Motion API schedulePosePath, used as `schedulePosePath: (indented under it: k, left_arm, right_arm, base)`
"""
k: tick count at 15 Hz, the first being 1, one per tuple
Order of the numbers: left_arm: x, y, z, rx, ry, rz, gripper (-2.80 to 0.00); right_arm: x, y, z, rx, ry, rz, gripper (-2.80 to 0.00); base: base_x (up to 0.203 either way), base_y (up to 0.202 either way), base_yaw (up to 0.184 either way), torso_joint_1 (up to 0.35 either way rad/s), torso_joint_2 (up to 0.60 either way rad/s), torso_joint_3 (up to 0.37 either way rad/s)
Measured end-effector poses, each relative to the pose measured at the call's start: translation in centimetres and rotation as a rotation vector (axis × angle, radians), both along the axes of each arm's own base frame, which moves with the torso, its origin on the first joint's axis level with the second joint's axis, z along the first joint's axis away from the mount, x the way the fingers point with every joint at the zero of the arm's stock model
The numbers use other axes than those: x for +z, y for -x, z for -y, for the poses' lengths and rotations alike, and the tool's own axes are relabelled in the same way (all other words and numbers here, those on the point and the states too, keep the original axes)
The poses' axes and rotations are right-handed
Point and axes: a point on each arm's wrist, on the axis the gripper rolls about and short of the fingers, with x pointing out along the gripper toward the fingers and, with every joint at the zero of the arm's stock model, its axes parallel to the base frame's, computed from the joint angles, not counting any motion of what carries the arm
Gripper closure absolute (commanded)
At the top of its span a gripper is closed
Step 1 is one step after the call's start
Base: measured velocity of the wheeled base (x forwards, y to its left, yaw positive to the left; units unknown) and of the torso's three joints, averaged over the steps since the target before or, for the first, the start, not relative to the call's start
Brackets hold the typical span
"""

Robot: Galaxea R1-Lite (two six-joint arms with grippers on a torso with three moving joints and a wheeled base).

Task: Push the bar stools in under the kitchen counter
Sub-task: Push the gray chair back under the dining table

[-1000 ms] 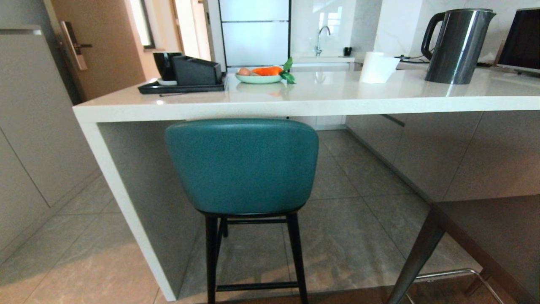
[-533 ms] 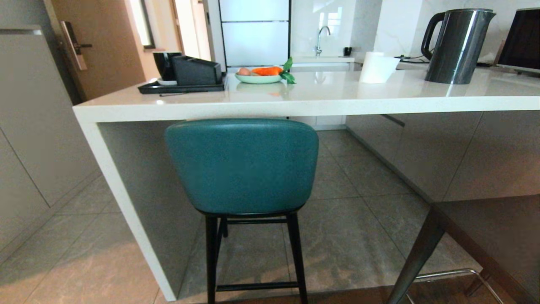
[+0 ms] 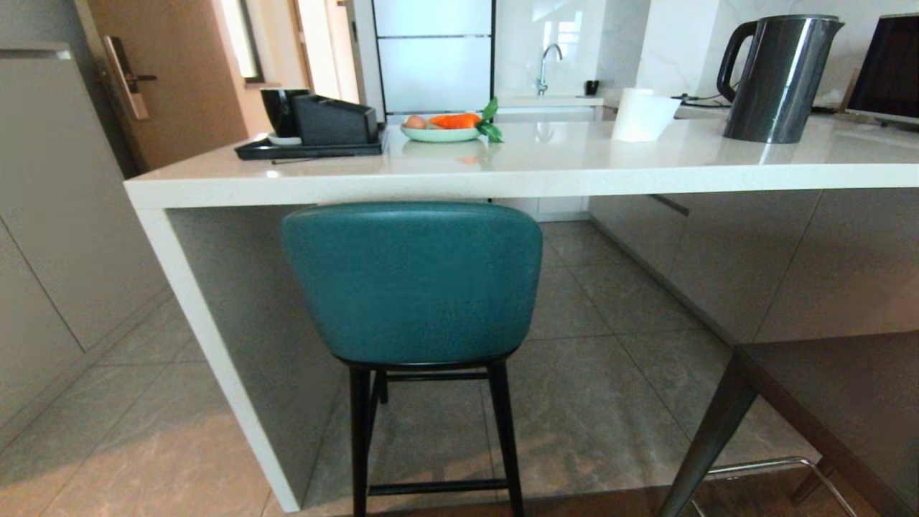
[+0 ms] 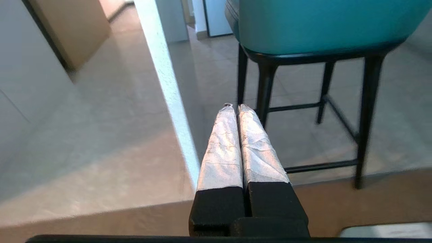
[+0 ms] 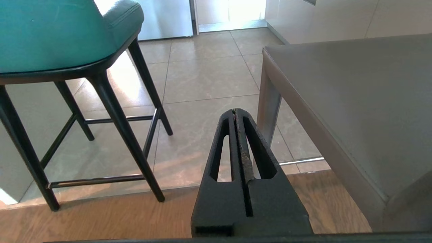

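Observation:
A teal stool with thin black legs stands straight ahead, its rounded back just below the front edge of the white kitchen counter. The dark grey stool shows at the lower right, nearer to me, with its chrome footrest. Neither arm appears in the head view. My left gripper hangs low and shut, empty, short of the teal stool and beside the counter's slab leg. My right gripper is shut and empty, between the teal stool and the grey stool.
On the counter stand a black tray with holders, a plate of carrots, a paper roll and a dark kettle. Grey cabinets line the left. The floor turns from tile to wood near me.

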Motion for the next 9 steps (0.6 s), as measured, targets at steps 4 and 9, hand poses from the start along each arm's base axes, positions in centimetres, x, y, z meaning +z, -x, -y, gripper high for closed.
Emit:
schedulePosePath:
  k: [4,9]
  left_arm:
    - [-0.01,0.0,-0.03,0.014,0.037,-0.001,0.0]
    - [-0.01,0.0,-0.04,0.015,0.037,-0.001,0.0]
  right_arm:
    - [0.0,0.0,0.0,0.0,0.0,0.0,0.0]
    - [-0.01,0.0,0.0,0.0,0.0,-0.001,0.0]
  base:
    - [-0.068,0.0,-0.001,0.002,0.0,0.0]
    - [-0.199,0.0,-0.002,0.001,0.0,0.002]
